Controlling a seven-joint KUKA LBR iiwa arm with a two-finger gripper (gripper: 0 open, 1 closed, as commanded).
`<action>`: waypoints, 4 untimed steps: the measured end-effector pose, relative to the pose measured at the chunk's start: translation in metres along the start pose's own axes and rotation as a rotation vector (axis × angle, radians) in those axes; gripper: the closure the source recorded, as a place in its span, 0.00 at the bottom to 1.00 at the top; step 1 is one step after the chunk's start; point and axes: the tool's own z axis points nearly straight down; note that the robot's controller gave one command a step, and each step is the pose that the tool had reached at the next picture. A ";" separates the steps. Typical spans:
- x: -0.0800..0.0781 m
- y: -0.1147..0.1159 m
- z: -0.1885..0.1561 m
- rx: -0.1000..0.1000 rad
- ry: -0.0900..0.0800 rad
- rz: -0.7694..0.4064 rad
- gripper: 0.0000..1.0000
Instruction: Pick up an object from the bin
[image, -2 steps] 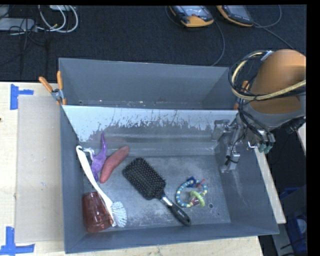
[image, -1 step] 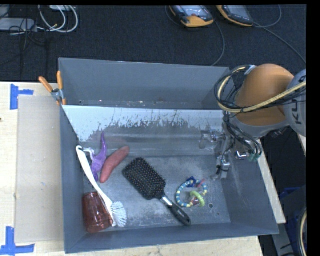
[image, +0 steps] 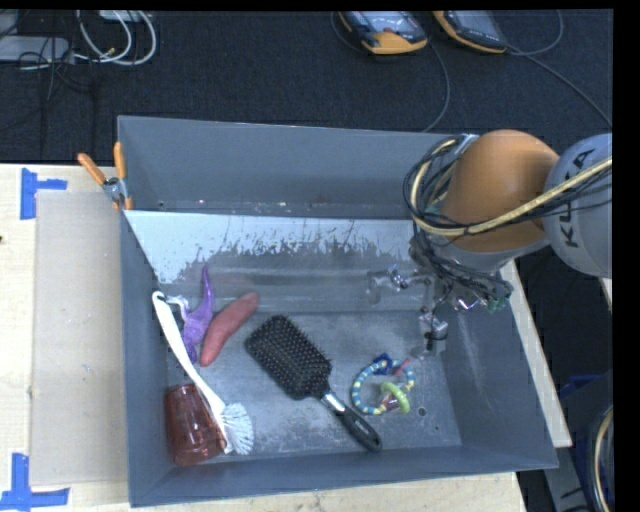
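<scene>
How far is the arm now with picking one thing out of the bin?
Done: the arm is inside the bin, at its right side. In hand: the gripper hangs close to the ring toy and carries nothing that I can see. Left: the grasp and the lift; the ring toy, black hairbrush, red cup and white brush all lie on the floor.

The arm (image: 585, 200) is cut by the right edge. Its orange cover (image: 500, 185) hides the far right corner of the bin (image: 300, 160). The white brush (image: 237, 425) covers one side of the red cup (image: 185, 437).
</scene>
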 end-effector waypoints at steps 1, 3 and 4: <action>0.000 0.013 0.012 -0.002 0.002 -0.129 0.00; -0.021 0.030 0.082 0.001 -0.001 -0.585 1.00; -0.021 0.030 0.082 0.001 -0.001 -0.584 1.00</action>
